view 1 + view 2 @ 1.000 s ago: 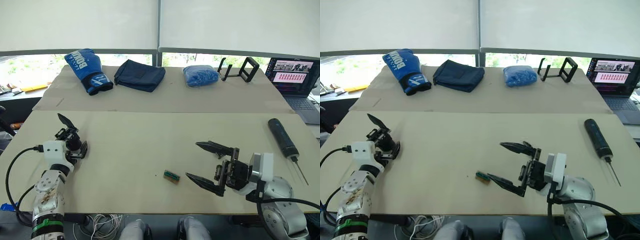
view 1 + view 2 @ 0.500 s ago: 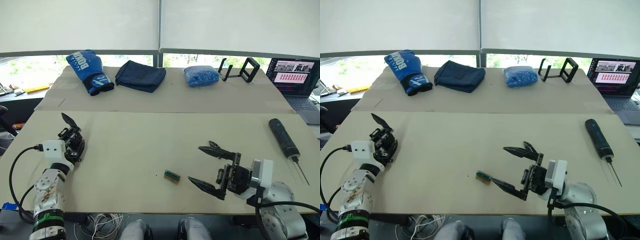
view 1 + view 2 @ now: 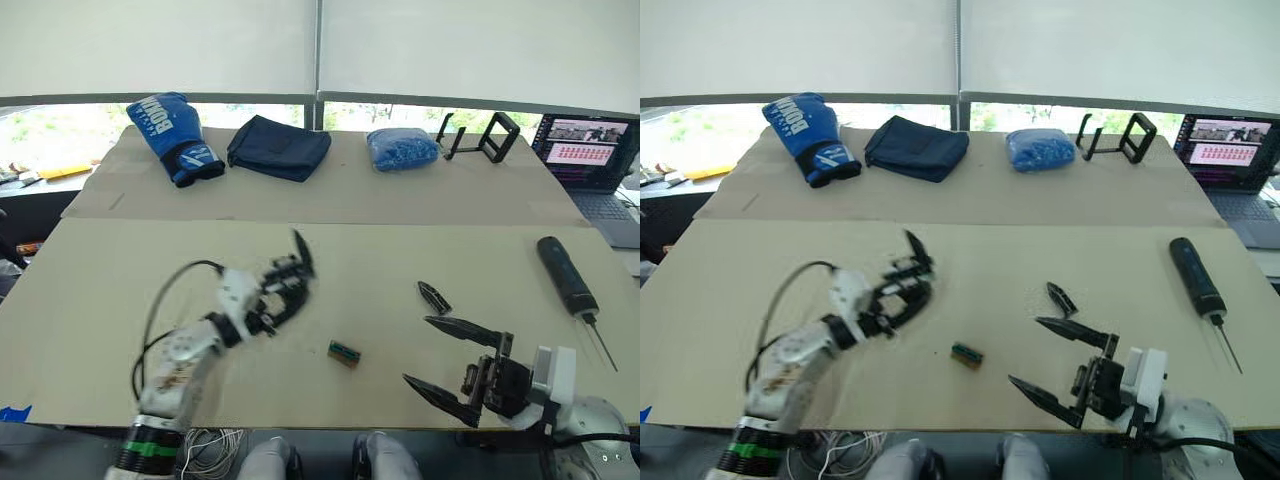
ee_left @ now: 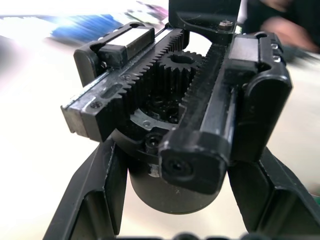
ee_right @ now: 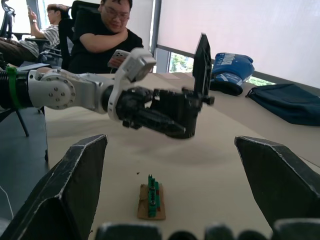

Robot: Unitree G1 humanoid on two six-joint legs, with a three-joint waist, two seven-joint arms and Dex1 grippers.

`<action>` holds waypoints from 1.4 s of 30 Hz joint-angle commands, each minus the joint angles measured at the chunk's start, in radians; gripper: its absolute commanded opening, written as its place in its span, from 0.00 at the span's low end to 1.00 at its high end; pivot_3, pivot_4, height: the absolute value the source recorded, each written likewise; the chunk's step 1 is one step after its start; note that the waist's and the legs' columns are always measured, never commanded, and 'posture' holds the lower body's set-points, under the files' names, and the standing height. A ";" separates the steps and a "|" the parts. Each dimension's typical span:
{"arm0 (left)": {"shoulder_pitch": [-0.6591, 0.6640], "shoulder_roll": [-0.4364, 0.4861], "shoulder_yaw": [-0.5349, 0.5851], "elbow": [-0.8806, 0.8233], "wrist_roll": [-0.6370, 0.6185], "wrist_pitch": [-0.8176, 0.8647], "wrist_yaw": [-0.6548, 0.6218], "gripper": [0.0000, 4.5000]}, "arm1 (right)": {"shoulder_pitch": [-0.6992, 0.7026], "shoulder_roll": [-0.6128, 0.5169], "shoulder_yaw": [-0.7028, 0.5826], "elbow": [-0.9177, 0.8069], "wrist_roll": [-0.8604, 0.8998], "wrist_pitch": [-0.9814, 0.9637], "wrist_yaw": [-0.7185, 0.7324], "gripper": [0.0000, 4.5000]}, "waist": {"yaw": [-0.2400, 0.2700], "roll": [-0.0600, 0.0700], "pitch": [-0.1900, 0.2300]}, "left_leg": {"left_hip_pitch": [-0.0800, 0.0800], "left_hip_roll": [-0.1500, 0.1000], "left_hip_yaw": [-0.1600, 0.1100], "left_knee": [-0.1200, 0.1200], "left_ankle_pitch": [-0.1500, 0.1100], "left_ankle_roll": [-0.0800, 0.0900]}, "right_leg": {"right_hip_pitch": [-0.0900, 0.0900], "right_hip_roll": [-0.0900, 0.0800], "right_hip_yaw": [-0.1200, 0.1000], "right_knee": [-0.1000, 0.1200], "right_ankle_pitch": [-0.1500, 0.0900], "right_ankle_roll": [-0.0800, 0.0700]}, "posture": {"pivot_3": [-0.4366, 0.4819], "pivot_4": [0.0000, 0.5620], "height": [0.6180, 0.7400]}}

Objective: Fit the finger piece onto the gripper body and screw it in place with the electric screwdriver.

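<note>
My left gripper (image 3: 272, 303) is shut on the gripper body (image 3: 287, 283), a black assembly with a pointed finger sticking up, held just above the table's middle. The left wrist view shows the gripper body (image 4: 182, 115) close up, with its racks and gear between my fingers (image 4: 95, 200). The finger piece (image 3: 433, 297) lies flat on the table, just beyond my right gripper (image 3: 416, 349). That gripper is open, holds nothing and hovers near the front edge. The electric screwdriver (image 3: 567, 275) lies at the far right, bit toward me.
A small green-and-brown block (image 3: 343, 352) lies between my grippers. On the far table lie a blue boxing glove (image 3: 172, 137), a dark cloth (image 3: 280, 148), a blue bag (image 3: 401, 150) and black stands (image 3: 480, 138). A laptop (image 3: 592, 150) is at the back right. People sit behind, in the right wrist view (image 5: 107, 35).
My left arm swung from the table's left edge to the middle with the gripper body. My right gripper drew back toward the front edge, and the finger piece now lies bare beyond it.
</note>
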 commanded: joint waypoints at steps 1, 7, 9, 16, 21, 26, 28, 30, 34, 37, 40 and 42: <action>-0.064 -0.022 -0.016 0.001 0.044 -0.071 -0.001 0.52 | 0.026 -0.005 -0.023 -0.076 0.012 -0.010 -0.020 1.00 | 0.002 0.000 0.000 | 0.000 0.001 0.000 0.000 0.000 -0.001 | 0.000 0.001 0.000 0.000 0.000 -0.001 | 0.48 0.27 1.00; -0.134 -0.061 -0.053 0.105 0.109 -0.100 -0.003 0.52 | 0.081 -0.005 -0.038 -0.123 0.012 -0.012 -0.054 1.00 | 0.011 0.001 0.001 | -0.001 0.002 -0.001 0.000 0.000 0.001 | 0.000 -0.002 -0.001 0.000 0.001 -0.005 | 0.48 0.27 1.00; -0.143 -0.070 -0.052 0.119 0.112 -0.099 -0.004 0.52 | 0.095 -0.005 -0.039 -0.125 0.012 -0.014 -0.056 1.00 | 0.012 0.001 0.001 | -0.002 0.002 -0.001 0.001 -0.001 0.003 | 0.000 -0.002 -0.001 -0.001 0.003 -0.008 | 0.48 0.27 1.00; -0.148 -0.098 -0.094 0.198 0.173 -0.161 -0.018 0.52 | 0.085 0.002 -0.013 -0.086 -0.011 -0.034 -0.033 1.00 | 0.015 0.001 0.001 | -0.003 0.001 -0.001 0.002 -0.002 0.005 | 0.000 -0.003 -0.002 -0.001 0.003 -0.008 | 0.48 0.27 1.00; -0.155 -0.136 -0.084 0.232 0.169 -0.137 0.003 0.52 | 0.068 -0.005 -0.014 -0.080 -0.012 -0.025 -0.033 1.00 | 0.024 0.001 0.001 | -0.003 0.001 -0.001 0.002 -0.002 0.007 | 0.000 -0.004 -0.002 -0.001 0.003 -0.008 | 0.48 0.27 1.00; -0.155 -0.130 -0.072 0.274 0.164 -0.148 -0.017 0.52 | 0.063 -0.004 -0.005 -0.082 -0.015 -0.021 -0.036 1.00 | 0.033 0.002 0.000 | -0.002 0.000 -0.001 0.003 -0.003 0.008 | 0.001 -0.004 -0.002 -0.001 0.004 -0.008 | 0.48 0.27 1.00; -0.154 -0.118 -0.063 0.280 0.163 -0.160 -0.028 0.76 | 0.065 -0.004 -0.003 -0.084 -0.016 -0.021 -0.038 1.00 | 0.033 0.003 0.000 | -0.002 0.000 -0.001 0.003 -0.003 0.008 | 0.002 -0.004 -0.002 -0.001 0.003 -0.008 | 0.48 0.27 1.00; -0.152 -0.110 -0.058 0.284 0.163 -0.171 -0.034 0.93 | 0.070 -0.004 -0.002 -0.087 -0.016 -0.021 -0.040 1.00 | 0.032 0.003 0.000 | -0.001 0.000 -0.002 0.003 -0.003 0.008 | 0.002 -0.004 -0.002 -0.001 0.003 -0.008 | 0.48 0.27 1.00; -0.132 -0.090 -0.041 0.276 0.139 -0.194 -0.070 0.99 | 0.089 -0.006 -0.003 -0.096 -0.008 -0.008 -0.047 1.00 | 0.030 0.003 0.000 | -0.001 0.000 -0.001 0.003 -0.003 0.008 | 0.001 -0.004 -0.002 -0.001 0.004 -0.008 | 0.48 0.27 1.00; -0.124 -0.067 -0.032 0.272 0.116 -0.189 -0.111 0.99 | 0.099 -0.006 -0.002 -0.105 -0.009 -0.007 -0.053 1.00 | 0.028 0.004 -0.001 | -0.001 0.000 -0.001 0.002 -0.003 0.008 | 0.001 -0.004 -0.002 -0.001 0.003 -0.008 | 0.48 0.27 1.00; -0.146 -0.032 -0.023 0.310 0.100 -0.197 -0.174 0.99 | 0.120 -0.009 -0.004 -0.120 -0.005 0.000 -0.057 1.00 | 0.028 0.004 -0.001 | -0.001 0.000 -0.001 0.002 -0.003 0.008 | 0.001 -0.004 -0.002 -0.001 0.003 -0.008 | 0.48 0.27 1.00; -0.174 -0.024 -0.013 0.357 0.068 -0.206 -0.237 0.99 | 0.130 -0.012 -0.007 -0.127 -0.002 0.005 -0.059 1.00 | 0.029 0.005 -0.001 | -0.001 0.000 -0.001 0.002 -0.003 0.008 | 0.001 -0.004 -0.002 -0.001 0.003 -0.007 | 0.48 0.27 1.00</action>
